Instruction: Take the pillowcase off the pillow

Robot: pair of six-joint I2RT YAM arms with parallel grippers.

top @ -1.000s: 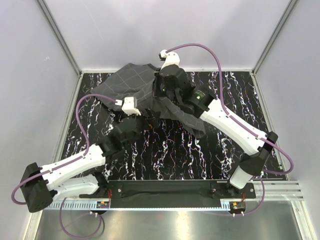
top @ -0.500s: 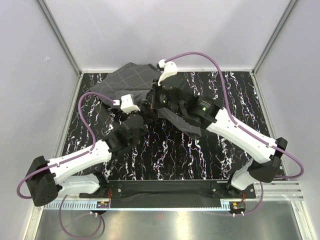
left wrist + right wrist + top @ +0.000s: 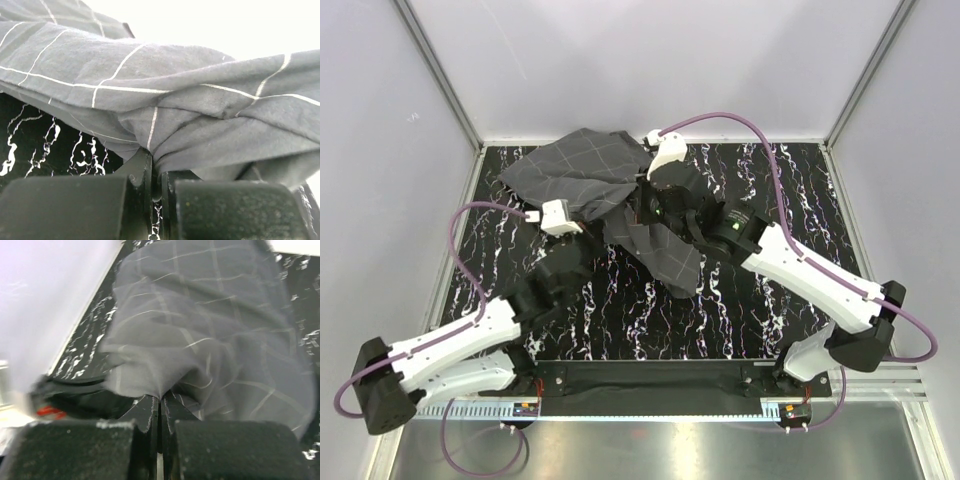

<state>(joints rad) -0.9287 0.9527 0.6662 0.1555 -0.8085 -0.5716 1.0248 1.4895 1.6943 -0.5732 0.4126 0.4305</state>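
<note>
The right arm has drawn back toward the near edge, stretching the pillowcase [image 3: 582, 170] across the far left of the counter [image 3: 770, 300], one flap now trailing toward the middle. Left gripper [image 3: 156, 162] and right gripper [image 3: 160, 401] each pinch a fold of it; no pillow shows, so the cover looks nearly free.

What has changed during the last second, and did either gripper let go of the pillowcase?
The left gripper, open at first, shifted slightly to the left and closed on the pillowcase. The right gripper came slightly nearer, and the hanging fold below it swung left and nearer. The right gripper stayed shut on the pillowcase and nothing was released. The pillow cannot be seen.
</note>
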